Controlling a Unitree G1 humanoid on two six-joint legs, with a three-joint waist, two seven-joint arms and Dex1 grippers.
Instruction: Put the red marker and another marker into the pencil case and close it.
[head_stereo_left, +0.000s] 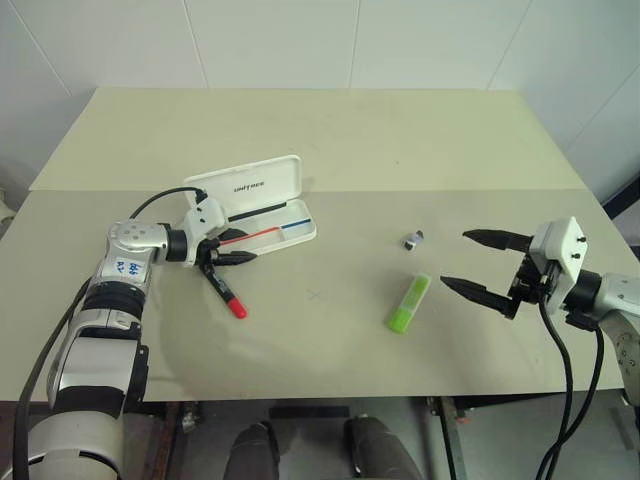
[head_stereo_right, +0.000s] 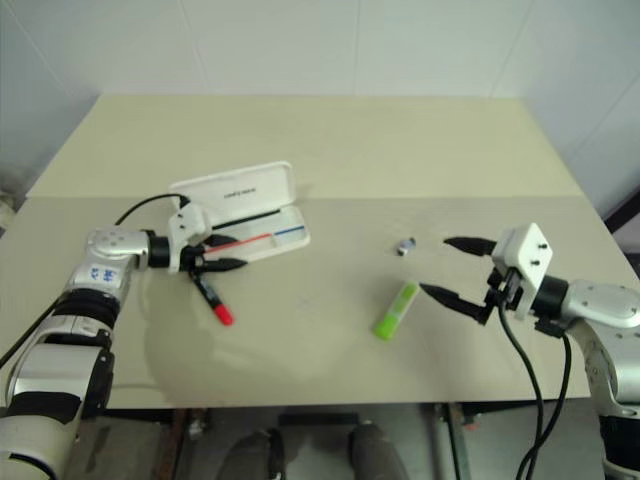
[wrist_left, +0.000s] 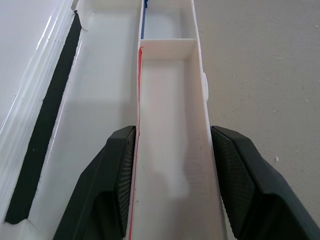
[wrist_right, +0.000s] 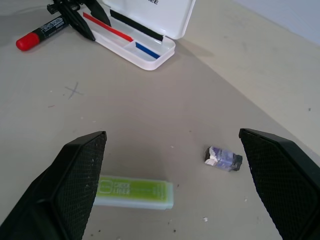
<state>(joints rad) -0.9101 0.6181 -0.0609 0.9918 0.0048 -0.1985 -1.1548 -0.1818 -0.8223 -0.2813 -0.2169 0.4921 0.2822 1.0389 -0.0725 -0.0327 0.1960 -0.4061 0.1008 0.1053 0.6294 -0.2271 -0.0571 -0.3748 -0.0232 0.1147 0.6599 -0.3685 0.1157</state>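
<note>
The pencil case (head_stereo_left: 262, 187) was smooth, glossy white plastic (light glinted along its rim). The table (head_stereo_left: 330, 330) looked matt and faintly grainy. The gripper fingers' pads (wrist_left: 231, 170) were finely textured black.

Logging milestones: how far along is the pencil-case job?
Done: the flat white plastic hinged pencil case lies open. In hand: the left end effector straddles the case's front compartment wall. Left: the black red-capped marker and lime-green highlighter lie on the beige table, then closing. The right end effector is open.
</note>
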